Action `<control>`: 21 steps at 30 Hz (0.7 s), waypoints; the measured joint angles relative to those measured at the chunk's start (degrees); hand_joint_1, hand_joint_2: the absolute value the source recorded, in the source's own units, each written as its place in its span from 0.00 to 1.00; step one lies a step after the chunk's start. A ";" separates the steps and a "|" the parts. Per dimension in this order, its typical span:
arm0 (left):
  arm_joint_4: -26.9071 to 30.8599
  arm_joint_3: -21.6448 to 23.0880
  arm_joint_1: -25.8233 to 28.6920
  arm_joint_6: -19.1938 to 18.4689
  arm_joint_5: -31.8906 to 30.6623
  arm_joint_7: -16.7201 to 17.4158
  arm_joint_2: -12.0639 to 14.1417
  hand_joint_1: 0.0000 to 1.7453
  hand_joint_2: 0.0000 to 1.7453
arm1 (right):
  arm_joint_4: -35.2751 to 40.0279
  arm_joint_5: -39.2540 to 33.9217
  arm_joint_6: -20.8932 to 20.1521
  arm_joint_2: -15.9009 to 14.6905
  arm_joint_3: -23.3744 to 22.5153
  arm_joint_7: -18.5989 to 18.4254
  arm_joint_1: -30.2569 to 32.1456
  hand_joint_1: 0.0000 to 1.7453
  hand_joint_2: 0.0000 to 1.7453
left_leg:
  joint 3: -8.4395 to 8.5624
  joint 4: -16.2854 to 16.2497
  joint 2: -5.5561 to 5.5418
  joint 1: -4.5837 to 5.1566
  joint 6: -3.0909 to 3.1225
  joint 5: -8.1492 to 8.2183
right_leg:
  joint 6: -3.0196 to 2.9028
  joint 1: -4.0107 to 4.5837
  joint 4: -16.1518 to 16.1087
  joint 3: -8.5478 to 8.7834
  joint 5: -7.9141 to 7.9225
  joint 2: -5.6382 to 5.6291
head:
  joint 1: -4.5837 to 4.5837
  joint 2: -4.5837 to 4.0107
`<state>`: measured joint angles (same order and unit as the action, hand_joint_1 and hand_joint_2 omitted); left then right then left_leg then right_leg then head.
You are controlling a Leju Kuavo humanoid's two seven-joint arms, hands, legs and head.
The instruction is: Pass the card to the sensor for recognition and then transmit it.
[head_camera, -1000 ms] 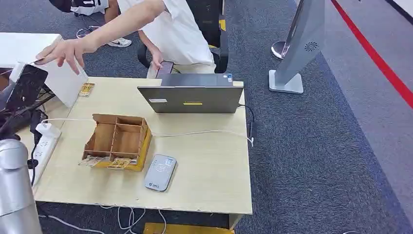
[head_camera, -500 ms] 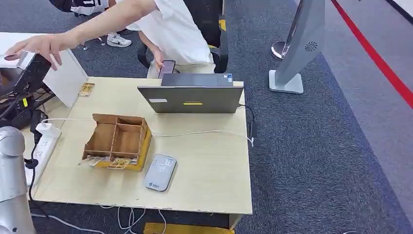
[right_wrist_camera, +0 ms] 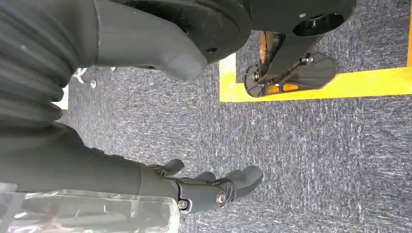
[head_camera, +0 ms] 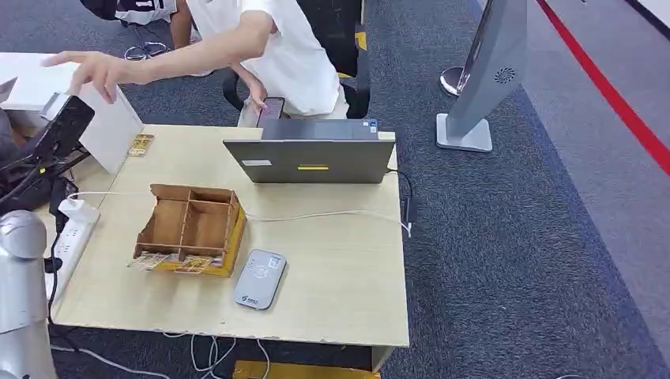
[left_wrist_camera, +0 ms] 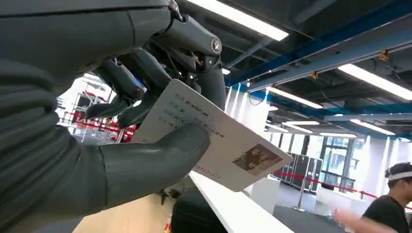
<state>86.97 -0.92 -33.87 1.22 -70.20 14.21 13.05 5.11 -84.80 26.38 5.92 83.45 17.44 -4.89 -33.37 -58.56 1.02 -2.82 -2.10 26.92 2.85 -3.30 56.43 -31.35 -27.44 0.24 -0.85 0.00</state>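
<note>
Head view: the left hand (head_camera: 59, 130) is raised at the far left, off the bench (head_camera: 340, 276), close under a person's outstretched hand (head_camera: 99, 71). On the bench lie a grey card reader (head_camera: 260, 279) near the front edge, a divided cardboard box (head_camera: 190, 227) just beside it, and a laptop (head_camera: 310, 160) further back with a yellow sticker too small to read. The reader carries a small logo that cannot be made out.

Left wrist view: the left hand (left_wrist_camera: 121, 121) pinches the card (left_wrist_camera: 214, 145) between its thick thumb and its dark fingers (left_wrist_camera: 145, 68), holding one end while the other end sticks out free. The card is white, with a small photo at the free end and printed lines – "BLACKPINK" can be read, and below it a row starting "201"; the rest is blurred. It looks thin, light, stiff and smooth – likely slippery against the fingers, so a firm pinch across the flat faces near one short edge seems right, leaving the rest bare for the reader or for a taker. It probably flexes a little but will not crumple.

Right wrist view: the right hand (right_wrist_camera: 194, 189) hangs over grey carpet, holding nothing, its fingers loosely curved and apart. A yellow floor line (right_wrist_camera: 316, 87) crosses the carpet.
</note>
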 joint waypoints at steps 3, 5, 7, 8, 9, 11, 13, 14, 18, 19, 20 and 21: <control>0.00 0.17 0.32 -0.07 0.44 -0.09 0.02 1.00 1.00 | -0.13 0.00 0.00 0.00 0.09 0.00 0.01 0.00 1.00 | 0.00 0.00 0.00 0.00 0.00 0.00 | 0.00 0.00 0.00 0.00 0.00 0.00 | 0.00 0.00; 0.00 0.20 0.53 -0.07 0.44 -0.17 0.02 1.00 1.00 | -0.20 0.00 0.00 0.00 0.09 0.00 0.02 0.00 1.00 | 0.00 0.00 0.00 0.00 0.00 0.00 | 0.00 0.00 0.00 0.00 0.00 0.00 | -0.02 0.00; 0.00 0.24 0.62 -0.09 0.44 -0.20 0.02 1.00 1.00 | -0.26 0.00 0.00 0.00 0.11 0.00 0.02 0.00 1.00 | 0.00 0.00 0.00 0.00 0.00 0.00 | 0.00 0.00 0.00 0.00 0.00 0.00 | 0.00 0.00; 0.00 0.28 0.63 -0.09 0.44 -0.20 0.00 1.00 1.00 | -0.26 0.00 0.00 0.00 0.11 0.00 0.02 0.00 1.00 | 0.00 0.00 0.00 0.00 0.00 0.00 | 0.00 0.00 0.00 0.00 0.00 0.00 | 0.00 0.00; 0.07 0.39 0.66 -0.09 0.35 -0.42 0.02 1.00 1.00 | -0.28 0.00 0.00 0.00 0.13 0.00 0.02 0.00 1.00 | 0.00 0.00 0.00 0.00 0.00 0.00 | 0.00 0.00 0.00 0.00 0.00 0.00 | 0.00 0.00; 0.89 0.87 1.00 0.02 -0.17 -0.61 0.00 1.00 1.00 | -0.37 -0.57 0.00 0.02 0.13 -0.15 -0.01 0.00 1.00 | 0.00 0.00 0.00 0.00 0.00 0.00 | 0.00 0.00 0.00 0.00 0.00 0.00 | 0.00 0.00; 1.75 1.38 1.54 0.55 -0.77 -1.25 -0.07 1.00 1.00 | -0.37 -1.44 0.00 0.20 0.13 -0.78 -0.10 0.00 1.00 | 0.00 0.00 0.00 0.00 0.00 0.00 | 0.00 0.00 0.00 0.00 0.00 0.00 | -0.02 0.00; 2.36 1.84 1.92 1.01 -1.21 -1.84 -0.22 1.00 1.00 | -0.37 -1.66 0.00 0.37 0.11 -1.16 -0.18 0.00 1.00 | 0.00 0.00 0.00 0.00 0.00 0.00 | 0.00 0.00 0.00 0.00 0.00 0.00 | 0.00 0.00; 6.77 5.56 5.46 3.58 -4.38 -4.63 -2.46 1.00 1.00 | -0.24 -1.90 0.02 1.05 0.11 -3.27 -1.32 0.00 1.00 | 0.02 -0.01 0.01 0.03 0.01 0.01 | 0.01 -0.02 -0.03 0.00 0.00 -0.02 | 0.00 0.00; 8.09 7.51 7.26 4.27 -5.91 -5.03 -3.39 1.00 1.00 | -0.13 -1.59 0.02 1.05 0.11 -3.61 -1.58 0.00 1.00 | 0.01 -0.01 -0.01 0.04 0.01 0.01 | 0.02 -0.03 -0.05 0.02 0.00 -0.01 | 0.09 0.00; 9.12 9.93 9.07 4.96 -7.64 -5.25 -4.32 1.00 1.00 | -0.09 -1.38 0.02 1.05 0.11 -3.72 -1.84 0.00 1.00 | 0.01 -0.03 -0.05 0.04 0.01 0.01 | 0.02 -0.03 -0.08 0.05 0.00 0.04 | 0.04 0.00; 9.75 12.86 10.87 5.62 -9.25 -5.29 -5.25 1.00 1.00 | 0.04 -1.27 0.02 1.09 0.11 -3.76 -2.11 0.00 1.00 | -0.02 -0.03 -0.08 0.04 0.02 0.02 | 0.02 -0.03 -0.09 0.08 0.00 0.08 | 0.02 0.00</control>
<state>96.72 11.94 -23.00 6.84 -79.45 8.92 7.80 5.16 -86.07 26.40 7.01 83.56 13.68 -7.00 -33.39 -58.59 0.94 -2.77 -2.08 26.94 2.87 -3.33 56.34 -31.27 -27.45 0.32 -0.83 0.00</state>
